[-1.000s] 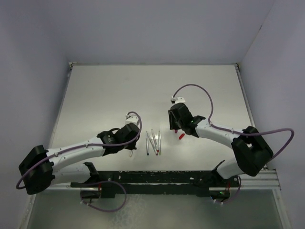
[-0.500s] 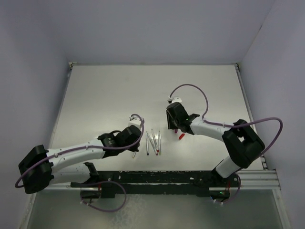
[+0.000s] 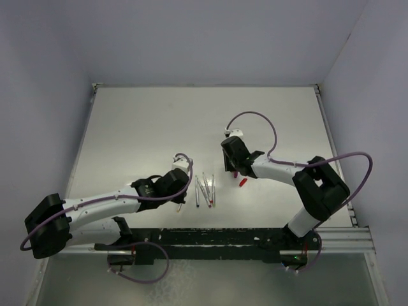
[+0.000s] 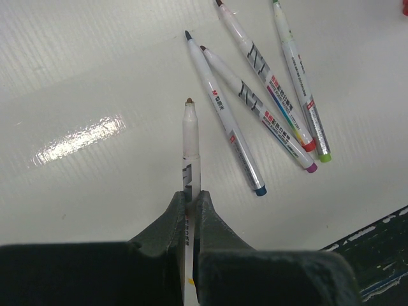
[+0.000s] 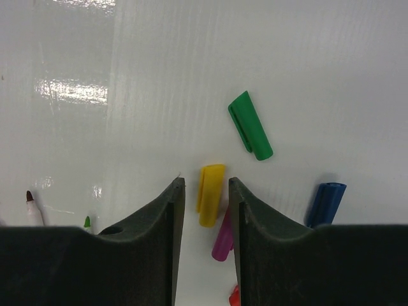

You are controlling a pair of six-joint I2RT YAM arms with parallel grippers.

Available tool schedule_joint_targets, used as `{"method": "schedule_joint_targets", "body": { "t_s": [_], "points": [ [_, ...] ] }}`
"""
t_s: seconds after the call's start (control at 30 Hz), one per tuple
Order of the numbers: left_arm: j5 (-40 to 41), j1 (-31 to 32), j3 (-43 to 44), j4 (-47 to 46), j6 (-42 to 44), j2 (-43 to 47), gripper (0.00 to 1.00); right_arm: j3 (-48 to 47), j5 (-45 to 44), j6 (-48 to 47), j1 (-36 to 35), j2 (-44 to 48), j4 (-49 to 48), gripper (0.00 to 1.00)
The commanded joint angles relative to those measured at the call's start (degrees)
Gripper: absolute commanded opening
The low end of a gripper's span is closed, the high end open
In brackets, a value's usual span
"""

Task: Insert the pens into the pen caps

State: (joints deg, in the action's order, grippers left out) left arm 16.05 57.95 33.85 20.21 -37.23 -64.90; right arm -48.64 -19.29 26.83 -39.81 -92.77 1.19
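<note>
My left gripper (image 4: 190,199) is shut on a white pen (image 4: 190,143) with a brownish tip, held pointing away from me over the table. Several more uncapped pens (image 4: 255,105) lie fanned to its right; in the top view they lie (image 3: 205,190) just right of my left gripper (image 3: 181,186). My right gripper (image 5: 206,186) is open, low over the caps, with the yellow cap (image 5: 210,191) lying between its fingertips. The green cap (image 5: 250,125) lies beyond, the blue cap (image 5: 325,204) to the right, the purple cap (image 5: 223,239) and red cap (image 5: 234,296) nearer me. In the top view the red cap (image 3: 242,182) lies beside my right gripper (image 3: 234,168).
The white table (image 3: 159,127) is walled at the back and sides. A black rail (image 3: 223,237) runs along the near edge, close behind the pens; its corner shows in the left wrist view (image 4: 376,233).
My left gripper has moved a little right toward the loose pens with its pen. My right arm's elbow has folded in; its gripper shifted slightly left over the caps.
</note>
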Motion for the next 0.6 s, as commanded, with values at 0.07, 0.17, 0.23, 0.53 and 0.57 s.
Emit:
{"method": "schedule_joint_targets", "body": {
  "t_s": [0.07, 0.17, 0.23, 0.53, 0.57],
  "points": [
    [0.56, 0.41, -0.51, -2.45, -0.2, 0.12, 0.0, -1.65, -2.24, 1.42, -0.18, -1.45, -0.14, 0.36],
    [0.56, 0.46, -0.52, -2.53, -0.29, -0.1, 0.0, -1.13, -2.29, 2.27, -0.15, -2.0, -0.3, 0.35],
    [0.64, 0.47, -0.53, -2.58, -0.29, -0.22, 0.0, -0.8, -2.29, 2.56, -0.22, -2.34, -0.67, 0.32],
    [1.17, 0.43, -0.45, -2.65, -0.55, -0.34, 0.0, 1.38, -1.45, 4.23, -0.18, -2.85, 0.25, 0.14],
    [1.25, 0.43, -0.44, -2.72, -0.56, -0.44, 0.0, 1.63, -1.16, 4.33, -0.18, -2.93, 0.49, 0.04]
  ]
}}
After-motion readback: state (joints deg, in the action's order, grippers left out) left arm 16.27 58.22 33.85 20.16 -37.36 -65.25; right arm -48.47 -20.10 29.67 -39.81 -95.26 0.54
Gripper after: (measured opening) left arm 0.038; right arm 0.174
